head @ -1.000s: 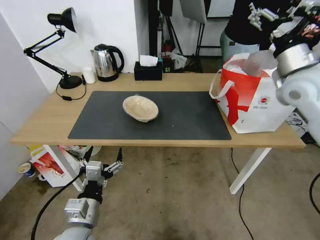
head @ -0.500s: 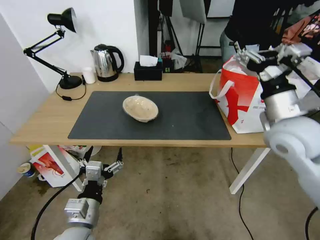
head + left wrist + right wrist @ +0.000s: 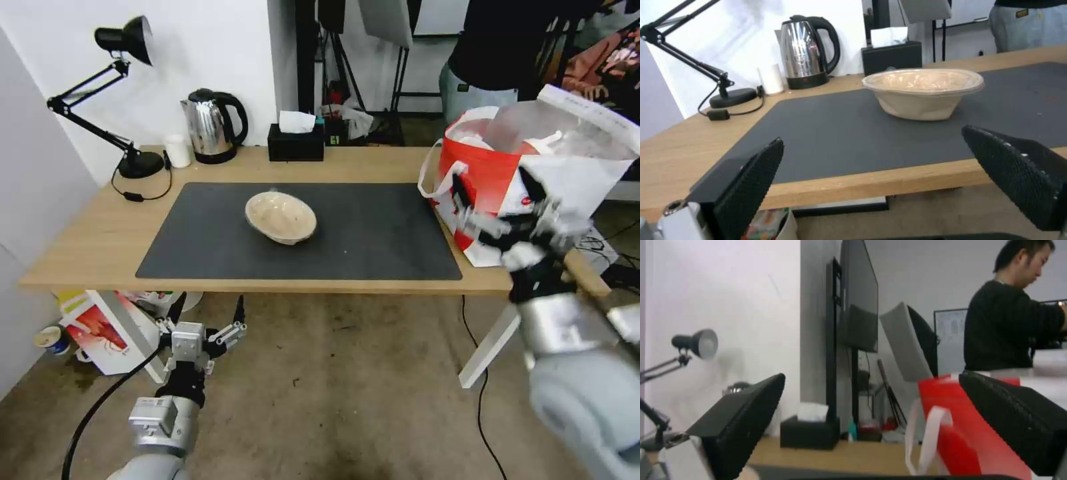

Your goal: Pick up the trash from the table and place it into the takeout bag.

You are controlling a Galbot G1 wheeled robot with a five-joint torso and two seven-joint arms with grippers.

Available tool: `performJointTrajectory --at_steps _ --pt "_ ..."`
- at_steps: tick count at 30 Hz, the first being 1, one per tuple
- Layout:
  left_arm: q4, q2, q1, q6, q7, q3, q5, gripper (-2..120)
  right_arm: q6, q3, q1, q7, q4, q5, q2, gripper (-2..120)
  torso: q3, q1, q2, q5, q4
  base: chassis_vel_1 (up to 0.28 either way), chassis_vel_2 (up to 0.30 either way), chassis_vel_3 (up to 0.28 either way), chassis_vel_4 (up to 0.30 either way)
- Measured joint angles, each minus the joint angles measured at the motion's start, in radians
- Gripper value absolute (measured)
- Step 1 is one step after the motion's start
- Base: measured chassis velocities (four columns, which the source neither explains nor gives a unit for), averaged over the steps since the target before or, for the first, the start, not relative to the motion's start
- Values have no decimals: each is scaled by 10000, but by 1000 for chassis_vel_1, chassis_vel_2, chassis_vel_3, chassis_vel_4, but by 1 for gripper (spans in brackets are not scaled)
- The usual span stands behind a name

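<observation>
A beige shallow paper bowl (image 3: 280,217) sits on the dark grey mat (image 3: 373,233) near the middle of the table (image 3: 87,247). The bowl (image 3: 925,90) lies beyond the open fingers of my left gripper (image 3: 872,136). That left gripper (image 3: 203,323) is in front of the table's front edge, a little above table-top height, left of centre. The takeout bag (image 3: 493,173), white with a red panel (image 3: 951,413), stands open on the table's right end. My right gripper (image 3: 510,213) is open and empty, well above table-top height in front of the bag at the table's right front corner, its open fingers (image 3: 746,413) facing the bag's red side.
Along the back edge stand a black desk lamp (image 3: 141,163), a small white cup (image 3: 177,150), a steel kettle (image 3: 213,127) and a black tissue box (image 3: 296,141). A smaller crayfish-printed bag (image 3: 107,330) sits on the floor under the table's left end. A white slanted leg (image 3: 497,340) and cables are at the right.
My right arm has dropped from above the takeout bag to in front of it well above table-top height. The left arm and the bowl have stayed put.
</observation>
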Motion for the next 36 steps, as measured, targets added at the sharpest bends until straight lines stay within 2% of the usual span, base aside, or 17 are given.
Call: performJointTrajectory --at_steps 10,15,20,24,36 --pt "0 0 0 0 0 0 0 100 299 -121 -807 279 123 -690 320 100 1 0 -1 -1 3 0 0 0 0" --pt "0 -1 0 0 0 0 0 100 302 -352 -1476 899 444 -1152 460 100 1 0 0 -1 1 0 0 0 0" --pt "0 -1 0 0 0 0 0 100 421 -442 -1620 1332 269 -1479 558 100 1 1 -1 0 3 0 0 0 0" --pt "0 0 0 0 0 0 0 100 556 -894 -1767 1671 66 -1843 818 100 1 2 -1 0 2 0 0 0 0" --pt "0 -1 0 0 0 0 0 100 981 -1350 -2090 1969 -270 -2374 1063 100 1 2 -1 0 1 0 0 0 0"
